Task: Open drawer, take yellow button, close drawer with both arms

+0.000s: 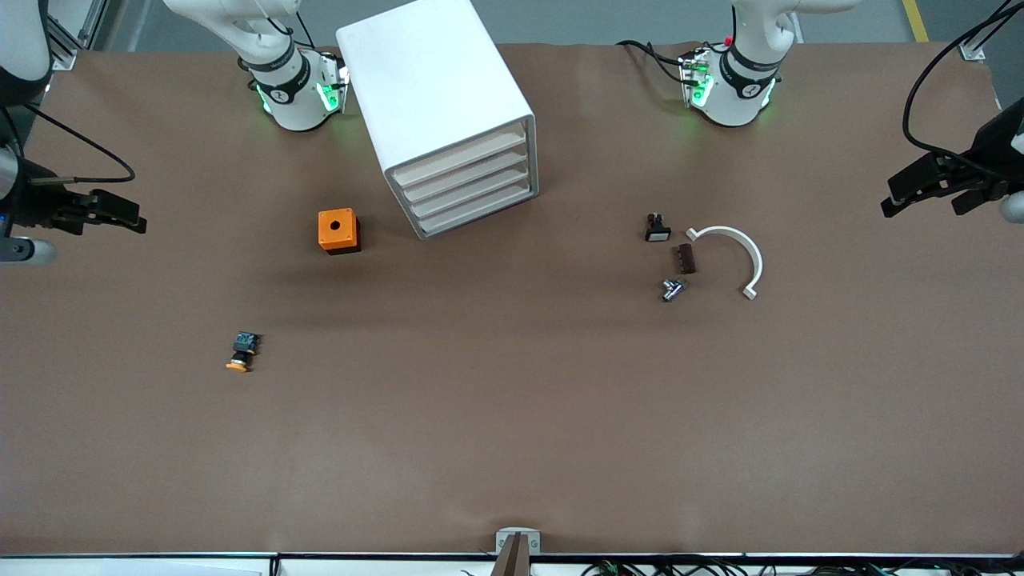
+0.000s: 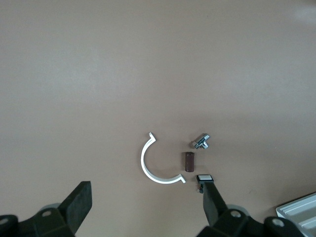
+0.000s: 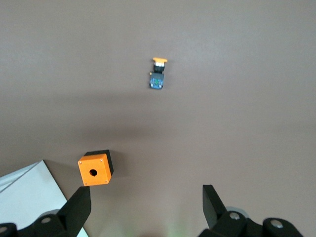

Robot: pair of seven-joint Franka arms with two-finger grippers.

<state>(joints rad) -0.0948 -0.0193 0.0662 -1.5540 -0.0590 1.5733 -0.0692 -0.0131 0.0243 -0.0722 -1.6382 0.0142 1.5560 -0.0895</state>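
Both end effectors, left and right, wait wide apart, empty; button lies on counter, drawers shut.

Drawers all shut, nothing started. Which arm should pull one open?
Probably left. The cabinet turns its drawer fronts toward the left arm's end. The left pincer and right pincer both wait open at the table ends.

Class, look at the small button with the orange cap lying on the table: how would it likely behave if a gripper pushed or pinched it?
The button looks tiny and probably light, so a push would likely skid it across the smooth brown table. It lies on its side, and its round orange cap may let it roll or pivot. Its compact dark body looks rigid, so a pinch there should hold.
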